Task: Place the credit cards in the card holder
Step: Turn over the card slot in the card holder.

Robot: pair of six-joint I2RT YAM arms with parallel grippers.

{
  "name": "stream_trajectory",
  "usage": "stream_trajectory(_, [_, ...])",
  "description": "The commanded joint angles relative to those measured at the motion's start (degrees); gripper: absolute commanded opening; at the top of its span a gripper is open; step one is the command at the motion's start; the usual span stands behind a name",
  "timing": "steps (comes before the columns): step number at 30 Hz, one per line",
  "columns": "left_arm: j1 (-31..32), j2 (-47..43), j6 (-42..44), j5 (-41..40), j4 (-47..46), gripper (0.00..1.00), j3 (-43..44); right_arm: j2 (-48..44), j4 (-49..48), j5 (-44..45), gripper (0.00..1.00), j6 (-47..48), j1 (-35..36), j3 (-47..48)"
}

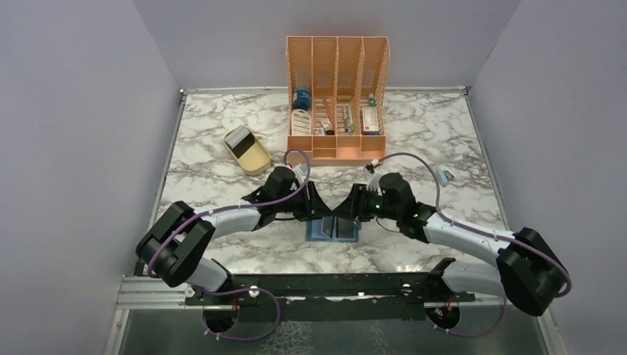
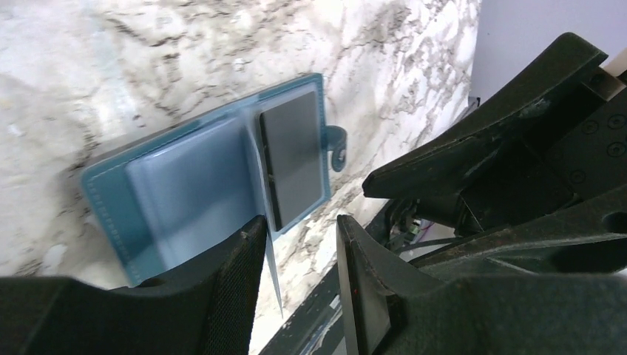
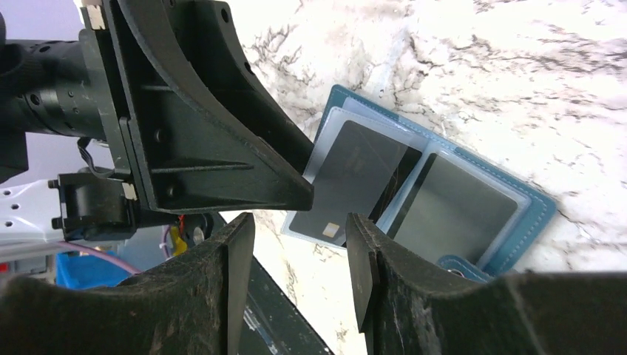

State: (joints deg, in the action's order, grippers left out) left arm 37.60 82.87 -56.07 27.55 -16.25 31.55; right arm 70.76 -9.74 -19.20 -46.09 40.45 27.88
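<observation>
Marble tabletop between lilac walls bears the open card holder

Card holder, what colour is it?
The card holder is teal blue outside and paler blue inside. The left wrist view shows it best.

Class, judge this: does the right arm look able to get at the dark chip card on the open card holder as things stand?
Probably yes: the right pincer is open with the chip card just beyond its fingertips on the card holder; the left pincer crowds one side.
</observation>
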Motion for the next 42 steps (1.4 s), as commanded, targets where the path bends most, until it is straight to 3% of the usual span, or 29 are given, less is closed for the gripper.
stream_trajectory(1, [2.3,1.2,-1.0,0.2,-1.8,0.42,3.1,-7.0,6.6,7.3,0.49,1.0,0.2,-2.6])
stream_trajectory(12, [7.0,4.9,-0.4,-1.6,-2.2,0.42,8.1,-26.5,16.9,16.2,0.49,-1.4,0.2,-2.3])
stream_trajectory(20, [7.0,1.7,2.8,-7.1,1.8,0.41,8.0,-25.1,19.3,14.5,0.49,-0.6,0.2,-1.0])
stream_trajectory(26, [5.8,-1.3,13.7,-15.3,18.1,0.41,14.5,-21.3,22.3,13.4,0.49,0.5,0.2,0.4])
stream_trajectory(32, [-0.5,-3.9,25.6,-22.3,31.9,0.42,20.9,-20.6,21.1,11.0,0.49,1.3,0.2,-0.4])
stream_trajectory(39, [-9.4,-4.4,45.5,-36.9,40.8,0.45,27.8,-20.8,21.1,10.8,0.49,3.6,0.2,0.1])
stream_trajectory(42, [-12.7,-3.1,52.8,-38.6,42.1,0.46,30.2,-20.7,22.4,11.6,0.49,4.3,0.2,1.1])
